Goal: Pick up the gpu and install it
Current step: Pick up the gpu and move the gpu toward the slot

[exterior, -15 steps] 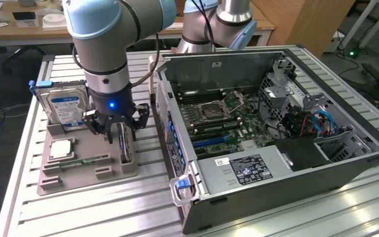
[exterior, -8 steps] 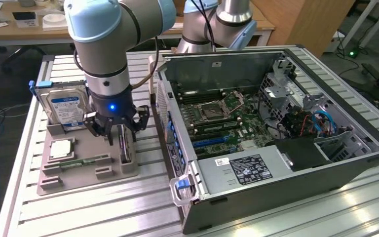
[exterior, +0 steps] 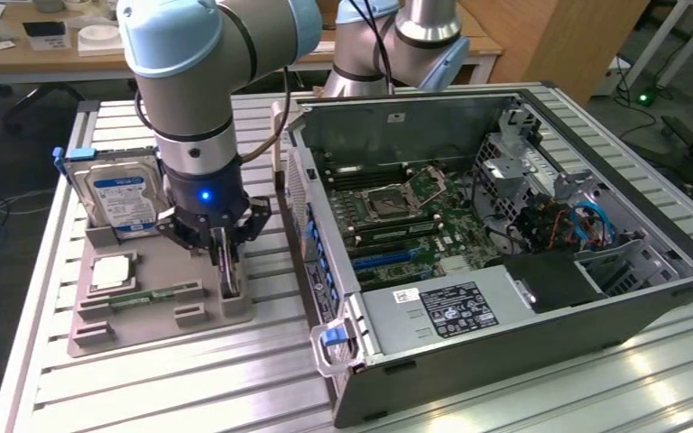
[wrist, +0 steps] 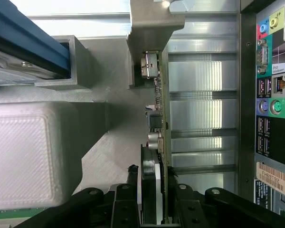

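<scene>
- Hand [exterior: 224,260] sits low over the gpu [exterior: 232,287], left of centre in the exterior view. It straddles the card; cannot tell whether clamped.
- The gpu stands on edge in the grey holder tray [exterior: 142,327], beside the open computer case [exterior: 527,325].

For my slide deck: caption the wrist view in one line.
Graphics card standing on edge in its grey holder, the computer case's rear ports alongside.

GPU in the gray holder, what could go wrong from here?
The gpu stands on edge in the gray holder, with the claw down over it. A skewed lift could jam it in its slot. The computer case sits close beside it, so the card might knock the case wall while rising.
</scene>
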Robot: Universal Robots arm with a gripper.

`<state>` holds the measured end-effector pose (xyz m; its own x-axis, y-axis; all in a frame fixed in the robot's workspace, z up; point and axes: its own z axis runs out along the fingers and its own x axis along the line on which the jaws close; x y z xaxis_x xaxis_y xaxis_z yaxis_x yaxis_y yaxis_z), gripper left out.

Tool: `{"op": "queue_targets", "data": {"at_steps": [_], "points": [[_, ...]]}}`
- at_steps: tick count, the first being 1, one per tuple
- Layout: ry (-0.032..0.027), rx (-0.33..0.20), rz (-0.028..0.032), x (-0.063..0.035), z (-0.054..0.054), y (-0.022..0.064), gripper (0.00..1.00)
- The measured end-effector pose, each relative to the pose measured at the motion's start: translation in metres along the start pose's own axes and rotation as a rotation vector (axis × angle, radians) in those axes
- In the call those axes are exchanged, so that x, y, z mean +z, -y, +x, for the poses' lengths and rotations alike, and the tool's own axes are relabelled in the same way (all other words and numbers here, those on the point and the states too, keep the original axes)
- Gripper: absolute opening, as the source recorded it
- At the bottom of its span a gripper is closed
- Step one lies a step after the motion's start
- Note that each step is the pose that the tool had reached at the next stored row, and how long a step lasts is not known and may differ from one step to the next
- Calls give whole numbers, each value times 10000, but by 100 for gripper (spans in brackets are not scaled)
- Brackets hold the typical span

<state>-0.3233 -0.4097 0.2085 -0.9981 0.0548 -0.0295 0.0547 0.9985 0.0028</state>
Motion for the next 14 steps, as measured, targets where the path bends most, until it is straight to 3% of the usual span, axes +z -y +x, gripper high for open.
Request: {"op": "queue_targets", "data": {"at_steps": [11,14], "points": [[2,0,0,0,0,0,34],[0,-1,0,0,0,0,28]]}}
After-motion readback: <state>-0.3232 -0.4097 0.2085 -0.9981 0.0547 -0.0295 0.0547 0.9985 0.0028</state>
